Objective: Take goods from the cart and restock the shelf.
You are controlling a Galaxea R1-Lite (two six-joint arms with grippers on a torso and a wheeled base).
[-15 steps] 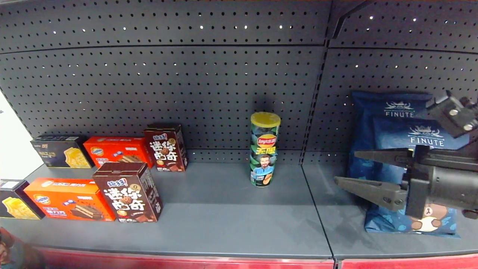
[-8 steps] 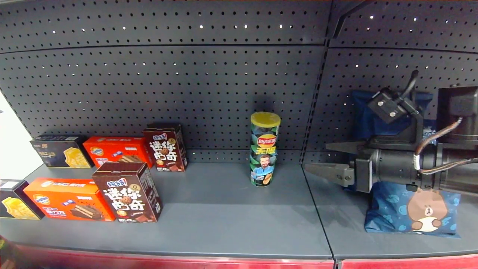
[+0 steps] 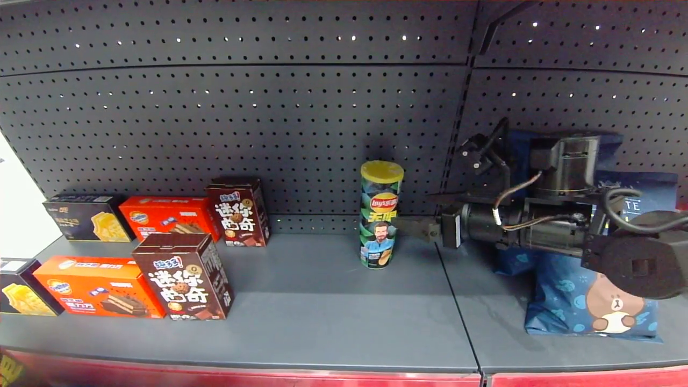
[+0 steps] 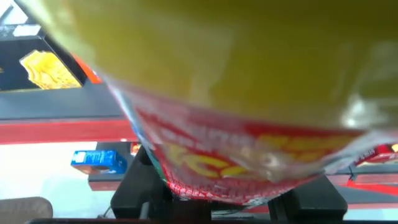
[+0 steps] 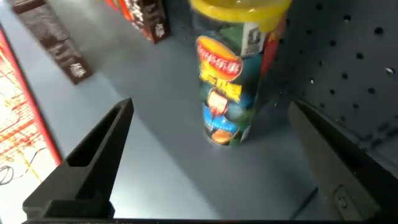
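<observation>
As the shelf stands: grey shelf, pegboard back, red front edge.
chip can: upright with its yellow lid on, at the back of the shelf near the pegboard, between the boxes on its left and the blue bags on its right.
right gripper: level over the shelf, just right of the chip can and pointing at it. Fingers spread wide with nothing between them. In the right wrist view the can stands ahead of the gap, and no contact can be seen.
left gripper: dark frame beneath a yellow-and-red packet that sits close against the left wrist camera. It clamps the packet.
back row, left to right: rear black box, rear orange box, rear brown box.
front row, left to right: front black box, front orange box, front brown box.
blue bags: right bay, behind the right arm. The front bag shows a bear.
</observation>
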